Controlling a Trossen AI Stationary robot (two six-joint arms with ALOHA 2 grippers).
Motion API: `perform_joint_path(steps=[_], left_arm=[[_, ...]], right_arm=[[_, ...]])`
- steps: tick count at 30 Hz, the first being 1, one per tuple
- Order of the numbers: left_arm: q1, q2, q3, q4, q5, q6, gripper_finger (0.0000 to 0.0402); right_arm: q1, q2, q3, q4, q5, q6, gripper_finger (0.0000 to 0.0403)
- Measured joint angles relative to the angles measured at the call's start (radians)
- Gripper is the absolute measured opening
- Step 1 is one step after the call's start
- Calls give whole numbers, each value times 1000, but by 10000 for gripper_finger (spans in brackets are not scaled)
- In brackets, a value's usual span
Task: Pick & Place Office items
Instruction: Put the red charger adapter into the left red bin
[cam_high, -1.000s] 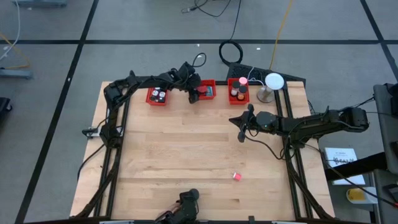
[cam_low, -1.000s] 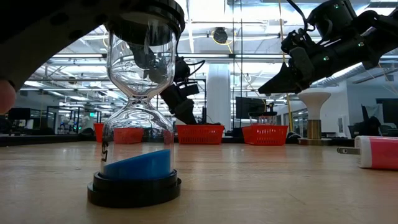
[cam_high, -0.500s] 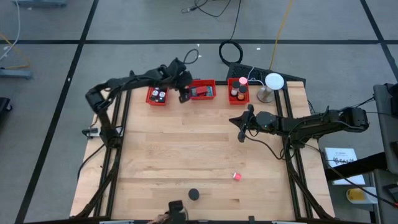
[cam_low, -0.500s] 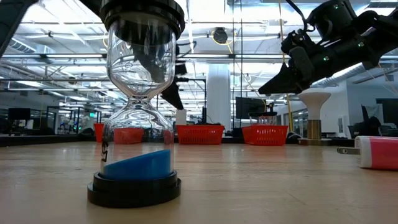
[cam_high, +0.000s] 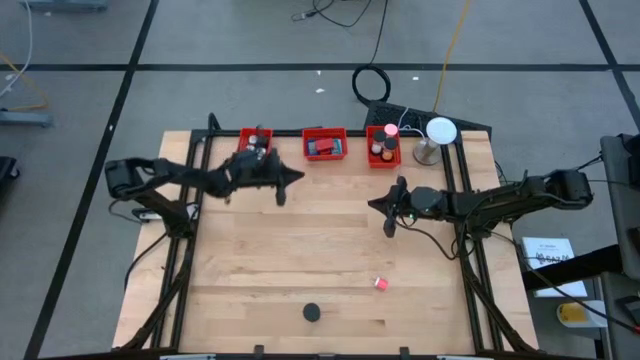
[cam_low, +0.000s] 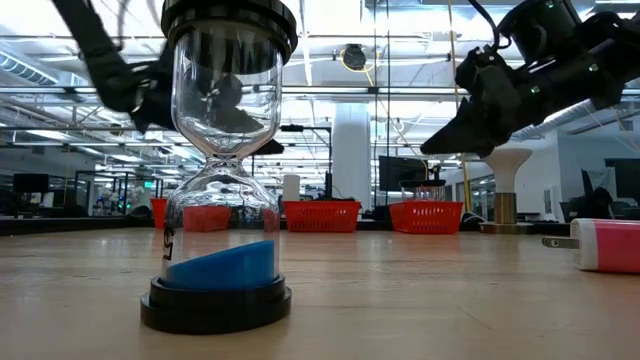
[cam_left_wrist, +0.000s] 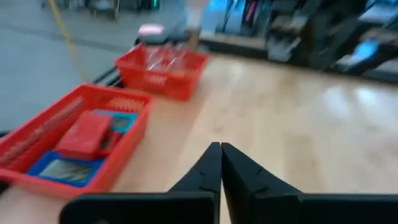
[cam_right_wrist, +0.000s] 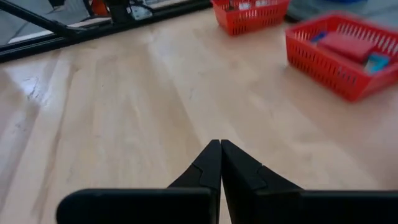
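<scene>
On the near half of the desk (cam_high: 250, 260), well apart from both end effectors, stand the two office items not yet binned: a small hourglass of clear glass with black caps and blue sand (cam_low: 221, 165), seen from above only as a black disc (cam_high: 313, 313), and a little pink-and-white rectangular block (cam_high: 381, 284) with metal prongs, a plug or charger, lying flat. The hourglass is likely light but fragile and smooth; its narrow waist looks weak, so the safer hold would be across a black cap or the lower bulb, with gentle pressure, kept upright. The block looks light and hard, probably smooth, best pinched across its short sides.

Both lie toward the near edge from the right end effector (cam_high: 390, 226), which hangs over mid-desk with fingers pressed together and nothing between them. The left end effector (cam_high: 281, 194) hovers just in front of the three red plastic mesh bins (cam_high: 324, 131) at the far edge, its fingers also closed and empty. Sorted items already lie in the bins, and a white round lamp on a stand (cam_high: 440, 131) sits beyond the right end effector.
</scene>
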Motion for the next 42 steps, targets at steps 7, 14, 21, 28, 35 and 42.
perform_joint_path(steps=[7,14,21,28,35,42], left_arm=[[-145,4,-175,324,-117,-75,21],[-241,4,-176,340,-146,-65,23],[-274,4,-175,347,-153,-30,3],[-274,4,-175,348,-202,-34,23],[-274,4,-174,348,-229,-33,31],[-274,4,-174,348,-229,-30,19]], right_arm=[[60,1,5,-91,20,159,4],[237,12,172,-559,213,366,4],[426,122,341,-876,206,670,31],[580,290,529,-1056,91,904,127],[685,471,675,-1137,27,1002,217],[714,586,750,-1175,24,1029,239]])
